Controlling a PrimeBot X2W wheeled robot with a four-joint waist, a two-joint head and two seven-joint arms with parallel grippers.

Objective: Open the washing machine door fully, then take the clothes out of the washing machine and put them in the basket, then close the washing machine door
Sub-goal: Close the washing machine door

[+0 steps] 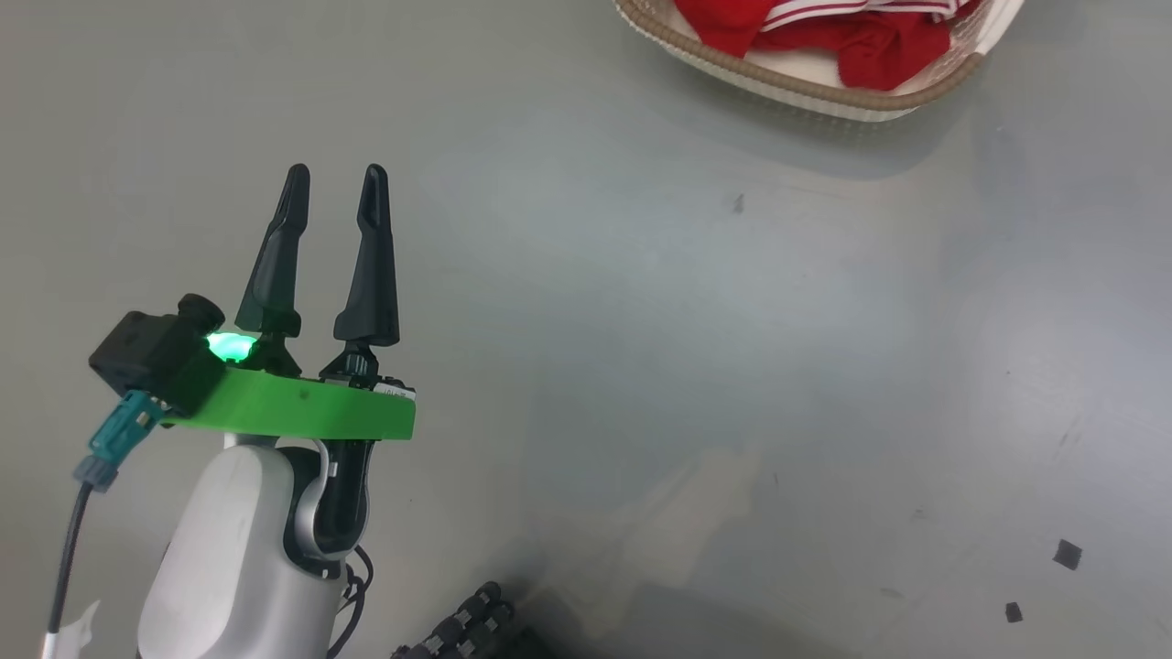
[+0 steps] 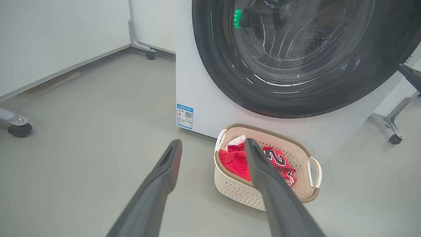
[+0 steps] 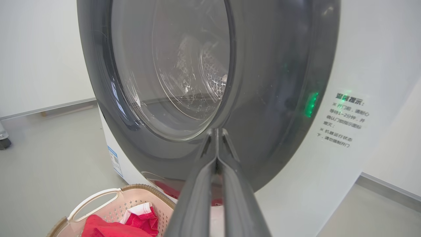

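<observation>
The washing machine (image 2: 197, 98) is white, and its round black-rimmed door (image 2: 230, 75) lies against its front. On the floor just before it stands the cream basket (image 2: 236, 191) with the red clothes (image 2: 233, 164) inside. My left gripper (image 1: 336, 178) hangs open and empty over bare floor, left of the basket (image 1: 806, 87) and the clothes (image 1: 870, 50). In the right wrist view my right gripper (image 3: 217, 131) is shut on nothing, its tips right at the door's (image 3: 269, 98) dark rim; contact cannot be told. The basket (image 3: 95, 199) and clothes (image 3: 108, 227) lie below it.
White panels on castor feet (image 2: 19, 130) (image 2: 394, 138) stand to both sides of the machine. A blue label (image 2: 185, 116) is stuck low on its front. Small black scraps (image 1: 1067, 554) lie on the grey floor. Open floor stretches left of the basket.
</observation>
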